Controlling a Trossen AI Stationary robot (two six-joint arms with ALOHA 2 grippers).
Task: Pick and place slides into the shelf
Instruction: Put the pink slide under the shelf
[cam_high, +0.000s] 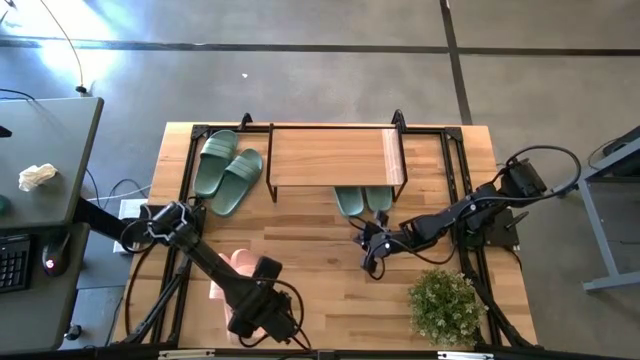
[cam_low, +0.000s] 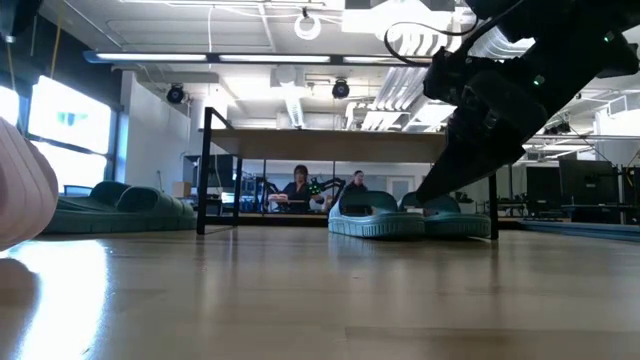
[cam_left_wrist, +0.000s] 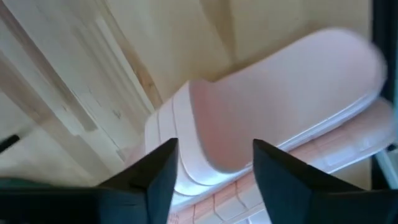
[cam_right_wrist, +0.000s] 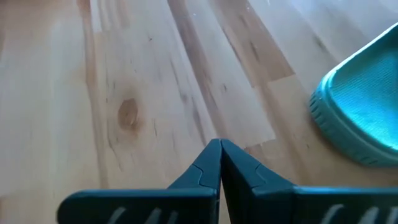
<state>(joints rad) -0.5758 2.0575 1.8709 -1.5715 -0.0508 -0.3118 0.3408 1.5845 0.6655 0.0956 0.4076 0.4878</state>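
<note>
The pale pink slides (cam_high: 236, 264) lie together near the table's near-left edge. In the left wrist view the upper pink slide (cam_left_wrist: 273, 93) shows its broad strap, and a ribbed sole lies beneath it. My left gripper (cam_left_wrist: 214, 174) hangs open over them, one finger on either side of the strap's end. One sage-green pair (cam_high: 228, 170) rests soles-down left of the shelf (cam_high: 335, 155). Another green pair (cam_high: 363, 200) sits on the tabletop under the shelf's wooden top, heels sticking out toward me. My right gripper (cam_right_wrist: 219, 158) is shut, just above the tabletop near those heels (cam_right_wrist: 360, 115).
A potted plant (cam_high: 445, 305) stands at the near-right corner, close to my right arm. Black frame rails (cam_high: 455, 170) run along both sides of the table. Bare wood lies between the shelf and the near edge. People sit in the room beyond (cam_low: 300, 190).
</note>
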